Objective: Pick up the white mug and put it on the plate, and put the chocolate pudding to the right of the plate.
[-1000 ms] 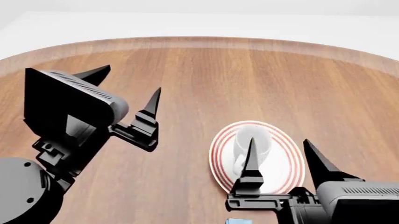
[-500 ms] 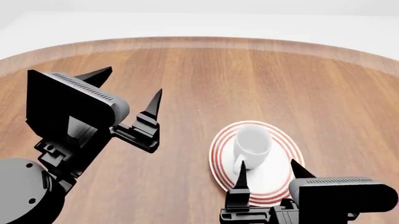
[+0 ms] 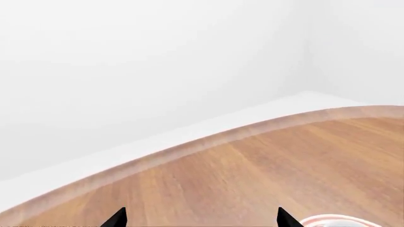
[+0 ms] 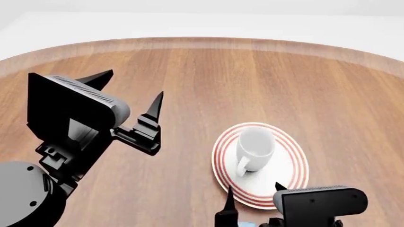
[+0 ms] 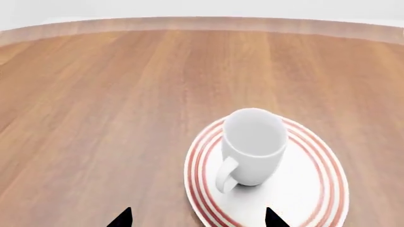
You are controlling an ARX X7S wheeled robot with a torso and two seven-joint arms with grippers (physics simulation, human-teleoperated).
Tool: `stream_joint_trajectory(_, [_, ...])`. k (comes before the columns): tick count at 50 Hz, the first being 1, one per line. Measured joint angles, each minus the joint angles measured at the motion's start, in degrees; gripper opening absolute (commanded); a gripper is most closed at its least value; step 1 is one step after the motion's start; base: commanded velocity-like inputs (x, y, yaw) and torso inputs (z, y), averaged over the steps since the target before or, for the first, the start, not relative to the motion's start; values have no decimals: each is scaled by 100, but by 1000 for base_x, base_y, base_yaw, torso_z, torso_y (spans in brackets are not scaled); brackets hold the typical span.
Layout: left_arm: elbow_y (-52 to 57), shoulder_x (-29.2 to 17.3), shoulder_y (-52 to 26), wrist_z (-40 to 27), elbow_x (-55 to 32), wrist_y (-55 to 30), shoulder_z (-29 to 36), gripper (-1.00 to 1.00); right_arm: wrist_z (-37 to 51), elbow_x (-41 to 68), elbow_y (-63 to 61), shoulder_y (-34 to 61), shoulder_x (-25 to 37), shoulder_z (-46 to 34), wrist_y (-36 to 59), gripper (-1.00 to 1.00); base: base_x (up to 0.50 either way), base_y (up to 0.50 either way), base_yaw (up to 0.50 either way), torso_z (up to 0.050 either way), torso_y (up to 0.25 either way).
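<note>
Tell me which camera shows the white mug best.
The right wrist view: the white mug stands whole and upright on the plate, handle visible. The head view shows it whole but smaller. The left wrist view misses it.

Two dark robot arms with pointed black fingers, seen from above.

The left arm (image 4: 63, 137) is matte black and charcoal, built from blocky angular parts; a boxy housing (image 4: 73, 106) at about 9 o'clock in the head view has a row of fine vent slits along its upper edge. Below it, toward 8 o'clock, sits a rounded grey joint (image 4: 25, 194) with small dark screw holes. The left gripper (image 4: 129, 92) ends in slim, black, blade-like fingers tapering to sharp tips. The right arm (image 4: 319, 203), at 5 o'clock, shows a similar dark grey box with rounded corners, and the right gripper (image 4: 252, 196) has the same black spike-shaped fingers.
</note>
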Motion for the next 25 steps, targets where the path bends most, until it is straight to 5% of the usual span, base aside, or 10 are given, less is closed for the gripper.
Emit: stream_joint_trajectory(25, [-79, 15, 106, 63, -37, 104, -16, 100, 0, 1118, 276, -1136, -619, 1667, 1095, 100, 0, 0, 0, 0, 0])
